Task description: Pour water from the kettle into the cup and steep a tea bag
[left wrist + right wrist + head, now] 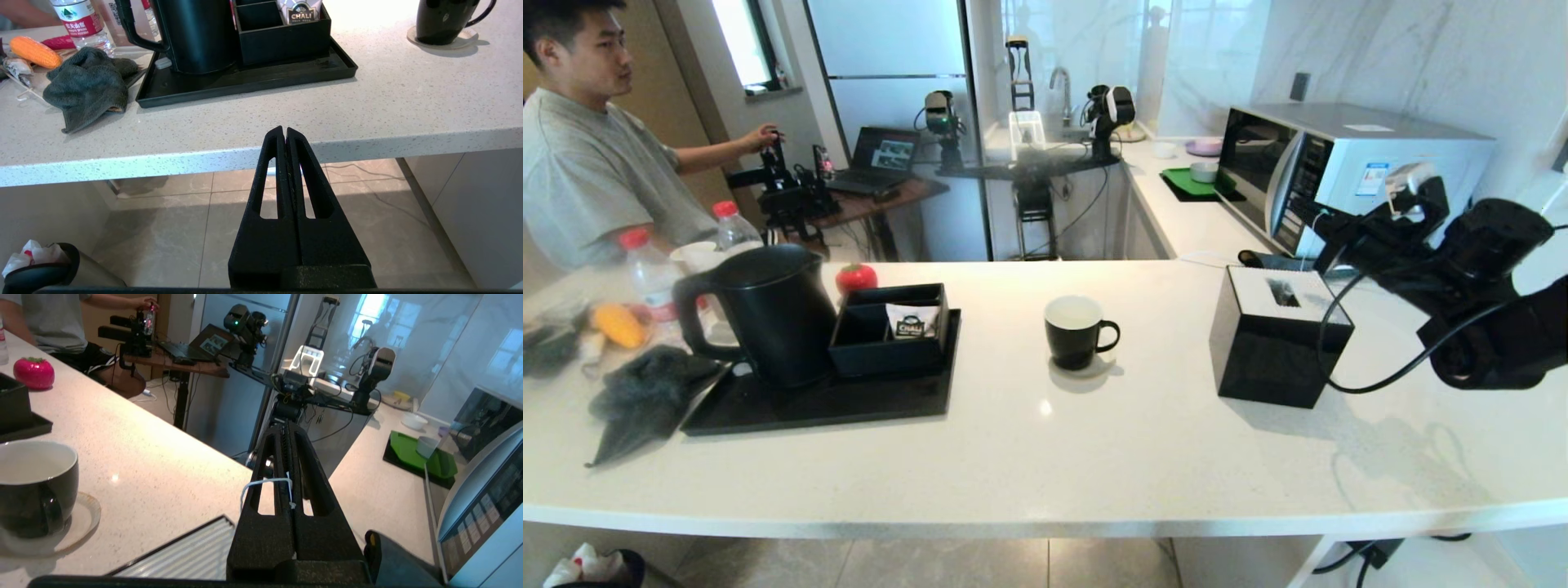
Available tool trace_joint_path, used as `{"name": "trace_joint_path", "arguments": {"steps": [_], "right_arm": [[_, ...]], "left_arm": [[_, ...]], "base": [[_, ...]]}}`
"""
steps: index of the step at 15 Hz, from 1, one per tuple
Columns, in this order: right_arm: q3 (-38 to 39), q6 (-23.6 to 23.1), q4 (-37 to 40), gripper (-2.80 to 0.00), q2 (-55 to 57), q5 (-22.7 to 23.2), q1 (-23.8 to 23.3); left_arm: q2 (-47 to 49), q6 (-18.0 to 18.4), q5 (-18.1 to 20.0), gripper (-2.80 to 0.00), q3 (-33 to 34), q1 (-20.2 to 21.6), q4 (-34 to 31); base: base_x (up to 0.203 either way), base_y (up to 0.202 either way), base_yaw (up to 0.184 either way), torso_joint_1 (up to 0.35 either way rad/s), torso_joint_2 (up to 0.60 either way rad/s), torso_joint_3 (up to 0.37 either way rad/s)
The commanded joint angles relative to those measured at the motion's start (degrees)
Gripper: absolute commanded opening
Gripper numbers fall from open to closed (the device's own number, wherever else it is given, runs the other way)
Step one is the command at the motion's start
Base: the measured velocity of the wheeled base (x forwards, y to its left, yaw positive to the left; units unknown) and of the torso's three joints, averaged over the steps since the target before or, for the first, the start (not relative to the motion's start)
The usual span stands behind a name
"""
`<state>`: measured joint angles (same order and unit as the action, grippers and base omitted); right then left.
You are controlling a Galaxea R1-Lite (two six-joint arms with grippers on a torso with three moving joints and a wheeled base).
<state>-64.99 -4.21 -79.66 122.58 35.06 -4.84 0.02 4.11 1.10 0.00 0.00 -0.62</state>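
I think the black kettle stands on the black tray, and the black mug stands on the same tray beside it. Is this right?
Not quite. The kettle does stand on the black tray, but the mug stands apart from it, on a small coaster on the white counter. The head view shows this.

We see a white speckled stone counter (1029,457) bearing a flat black rectangular tray (849,404), a glossy black mug (1076,331) on a pale coaster, a black cube tissue box (1278,347), a crumpled dark grey cloth (645,396) and a red tomato-shaped object (856,278).
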Motion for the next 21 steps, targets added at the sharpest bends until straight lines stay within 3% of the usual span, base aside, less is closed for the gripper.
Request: {"name": "trace_joint_path", "arguments": {"steps": [1, 4, 8, 17, 18, 21], "right_arm": [[4.3, 0.0, -3.7, -2.8, 1.8, 0.3, 0.1], [8.7, 0.0, -7.5, -2.8, 2.5, 0.2, 0.2], [8.3, 0.0, -7.3, -2.8, 2.1, 0.3, 0.3], [4.4, 0.0, -1.1, -2.8, 1.0, 0.1, -2.1], [4.4, 0.0, -0.2, 0.0, 0.6, 0.0, -2.9], [2.7, -0.4, 0.1, 0.0, 1.1, 0.0, -5.6]], "left_arm": [[0.0, 0.0, 0.0, -2.8, 0.0, 0.0, 0.0], [0.0, 0.0, 0.0, -2.8, 0.0, 0.0, 0.0], [0.0, 0.0, 0.0, -2.8, 0.0, 0.0, 0.0], [0.0, 0.0, 0.0, -2.8, 0.0, 0.0, 0.0], [0.0, 0.0, 0.0, -2.8, 0.0, 0.0, 0.0], [0.0, 0.0, 0.0, -2.8, 0.0, 0.0, 0.0]], "base": [[0.0, 0.0, 0.0, 0.0, 0.0, 0.0], [0.0, 0.0, 0.0, 0.0, 0.0, 0.0], [0.0, 0.0, 0.0, 0.0, 0.0, 0.0], [0.0, 0.0, 0.0, 0.0, 0.0, 0.0], [0.0, 0.0, 0.0, 0.0, 0.0, 0.0], [0.0, 0.0, 0.0, 0.0, 0.0, 0.0]]}}
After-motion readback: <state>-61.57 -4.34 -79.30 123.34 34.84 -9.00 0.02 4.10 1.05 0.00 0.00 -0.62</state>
